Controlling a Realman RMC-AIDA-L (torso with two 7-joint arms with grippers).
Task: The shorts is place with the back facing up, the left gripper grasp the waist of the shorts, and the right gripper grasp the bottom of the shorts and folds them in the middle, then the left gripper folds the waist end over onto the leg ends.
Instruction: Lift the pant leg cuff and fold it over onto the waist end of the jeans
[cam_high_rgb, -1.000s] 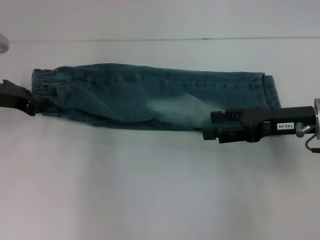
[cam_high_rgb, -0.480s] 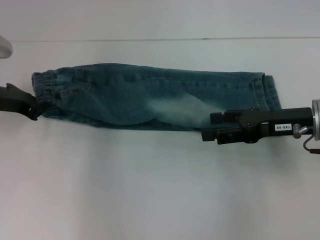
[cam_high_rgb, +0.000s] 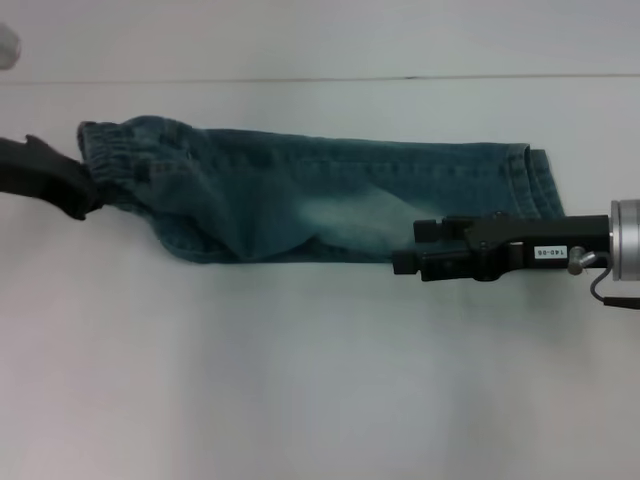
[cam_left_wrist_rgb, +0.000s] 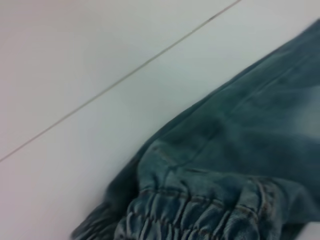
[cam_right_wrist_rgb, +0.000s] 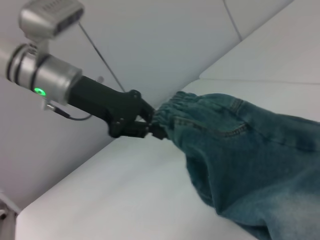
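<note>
The shorts (cam_high_rgb: 330, 205) lie already folded lengthwise into one long strip across the table (cam_high_rgb: 300, 380), so step 1 looks done. The left gripper (cam_high_rgb: 85, 195), out at 9 o'clock, is clamped on the waist (cam_high_rgb: 120, 160), w/ that end lifted and bunching toward the middle. The right gripper (cam_high_rgb: 405, 250) sits at 3 o'clock over the near edge by the leg ends (cam_high_rgb: 540, 180), open; still left: carry waist end over onto leg ends.
</note>
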